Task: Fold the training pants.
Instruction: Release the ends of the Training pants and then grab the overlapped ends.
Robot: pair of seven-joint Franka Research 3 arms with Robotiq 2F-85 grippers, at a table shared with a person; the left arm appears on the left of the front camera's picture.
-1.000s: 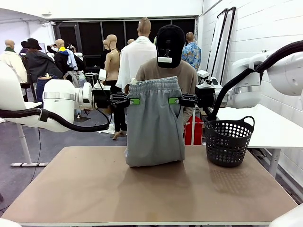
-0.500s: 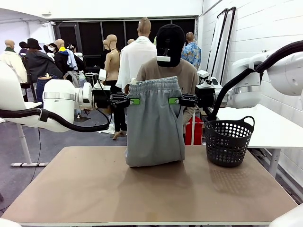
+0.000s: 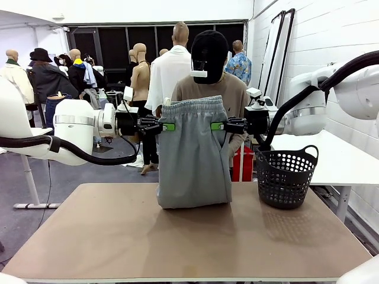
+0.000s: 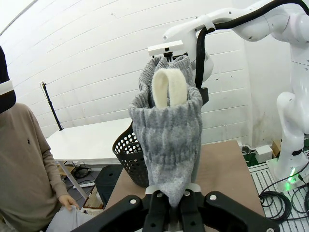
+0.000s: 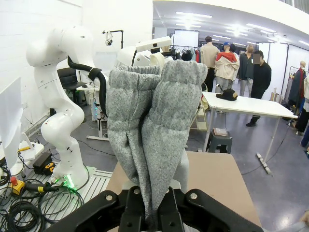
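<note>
Grey jersey pants [image 3: 193,160] hang limp and light, hem slumped on the table [image 3: 118,236]. The left gripper [image 3: 167,126] and right gripper [image 3: 217,126] each pinch one end of the waistband [image 3: 192,105], probably the firmest hold.

Front view is fixed on the robot's side between the arms and faces across the table [image 3: 118,236] to the person [image 3: 207,89]. It is mid range, with the whole tabletop in frame. Left wrist view sits right behind the left gripper [image 4: 174,195], very close to the training pants [image 4: 166,130], facing the basket [image 4: 126,155], right arm [image 4: 227,24] and white wall [image 4: 87,72]. Right wrist view, equally close behind the right gripper [image 5: 150,195], faces the opposite way, toward the left arm [image 5: 63,72]. All three share pants and table.
</note>
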